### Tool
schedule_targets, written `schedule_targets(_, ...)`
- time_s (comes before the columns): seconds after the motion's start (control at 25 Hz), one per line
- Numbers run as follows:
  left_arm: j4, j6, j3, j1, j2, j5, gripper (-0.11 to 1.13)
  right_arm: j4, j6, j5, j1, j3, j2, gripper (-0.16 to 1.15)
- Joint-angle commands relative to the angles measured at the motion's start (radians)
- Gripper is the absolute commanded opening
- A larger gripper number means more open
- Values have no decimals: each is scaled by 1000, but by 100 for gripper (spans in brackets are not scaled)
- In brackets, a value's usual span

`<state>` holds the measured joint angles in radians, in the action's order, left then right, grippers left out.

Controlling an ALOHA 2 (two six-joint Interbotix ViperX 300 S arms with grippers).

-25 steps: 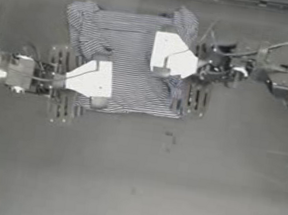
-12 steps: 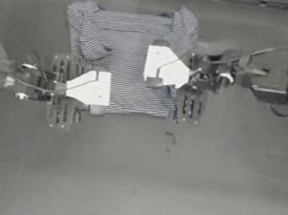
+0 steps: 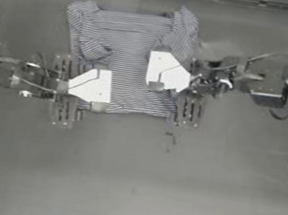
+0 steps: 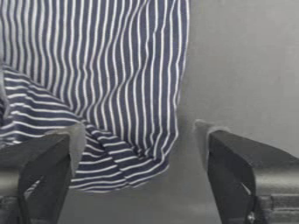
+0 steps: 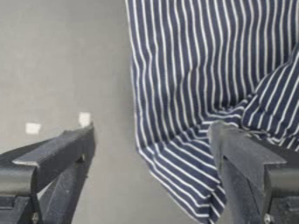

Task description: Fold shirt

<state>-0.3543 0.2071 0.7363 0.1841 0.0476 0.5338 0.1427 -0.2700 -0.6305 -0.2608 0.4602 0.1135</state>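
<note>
We judge the shirt point(image 3: 124, 51), near the table's point(image 3: 137, 179) far edge, soft and limp; left gripper point(image 4: 137, 175) and right gripper point(image 5: 152, 170) gape wide, empty, straddling its near hem at either end, the best holds.

Blocked, 12 o'clock: soft navy-and-white striped T-shirt point(image 3: 123, 58), both grippers over it.
Free, 6 o'clock: bare dark table point(image 3: 137, 179).

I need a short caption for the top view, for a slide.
Both open grippers, left and right, straddle opposite ends of the shirt's near edge.
</note>
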Motion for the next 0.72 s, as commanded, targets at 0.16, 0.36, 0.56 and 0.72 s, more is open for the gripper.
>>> schedule_targets(0.16,-9,3,-6,6,-15,-28,100,14,-5,32,0,-8,11,102)
schedule_targets(0.36,-11,0,-6,21,-25,-51,100,31,-9,44,0,-2,31,102)
schedule_targets(0.56,-21,0,-5,29,-41,-52,99,26,-9,57,0,0,52,102)
schedule_targets(0.72,-28,3,-6,32,-58,-54,99,23,-6,63,-3,0,72,102)
